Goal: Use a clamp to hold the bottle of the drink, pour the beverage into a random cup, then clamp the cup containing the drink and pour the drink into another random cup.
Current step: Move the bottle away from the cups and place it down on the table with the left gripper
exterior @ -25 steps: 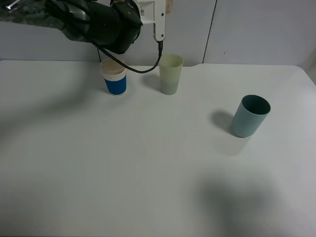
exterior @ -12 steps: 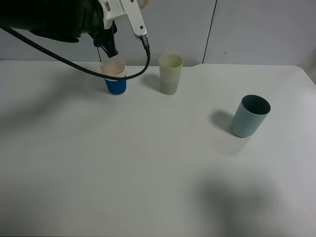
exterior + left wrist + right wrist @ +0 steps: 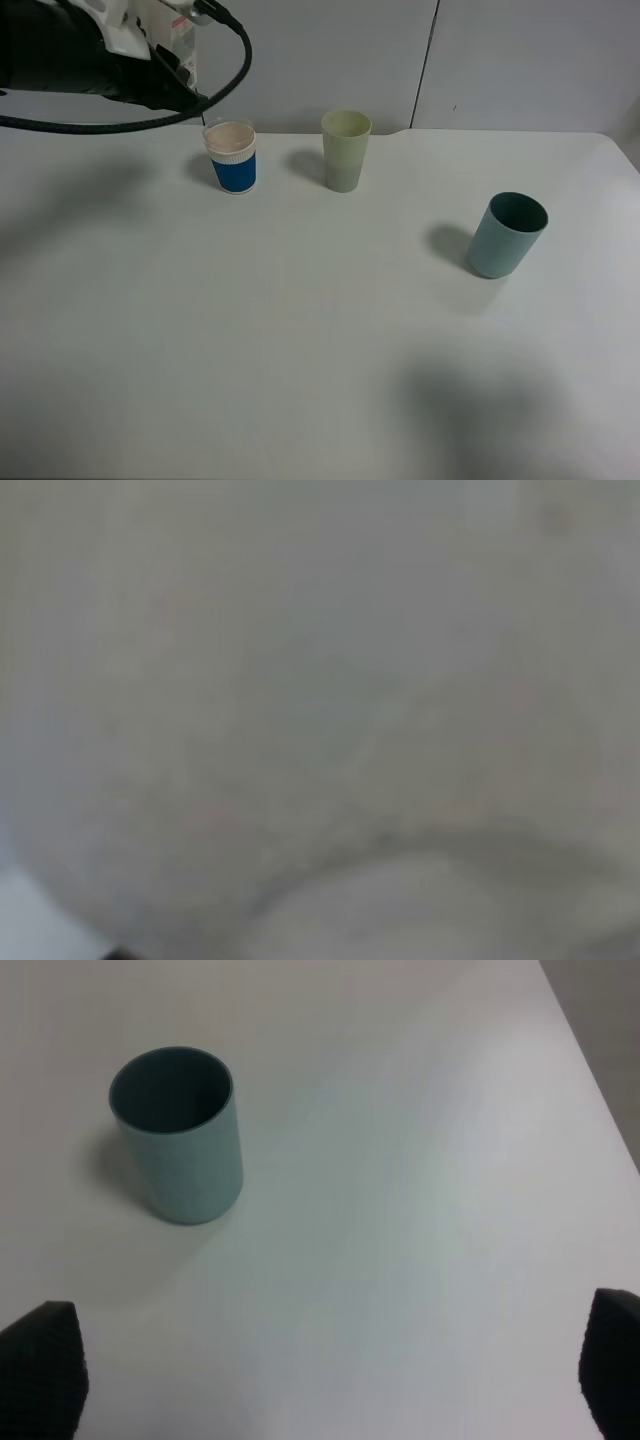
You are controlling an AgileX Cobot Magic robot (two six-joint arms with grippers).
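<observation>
Right wrist view: teal cup stands alone.

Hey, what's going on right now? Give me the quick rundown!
Left gripper shut, high at back left near the blue-and-white cup; whether it holds anything is unclear. Right gripper open, empty, off to the side of the teal cup. Yellow-green cup upright. Nothing in the way.

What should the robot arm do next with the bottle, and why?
Probably carry the clear plastic bottle leftward, away from the cups, and down to the table. The left gripper jaws seem shut on it, high up and left of the short blue-and-white cup, so it is not above any cup mouth.
</observation>
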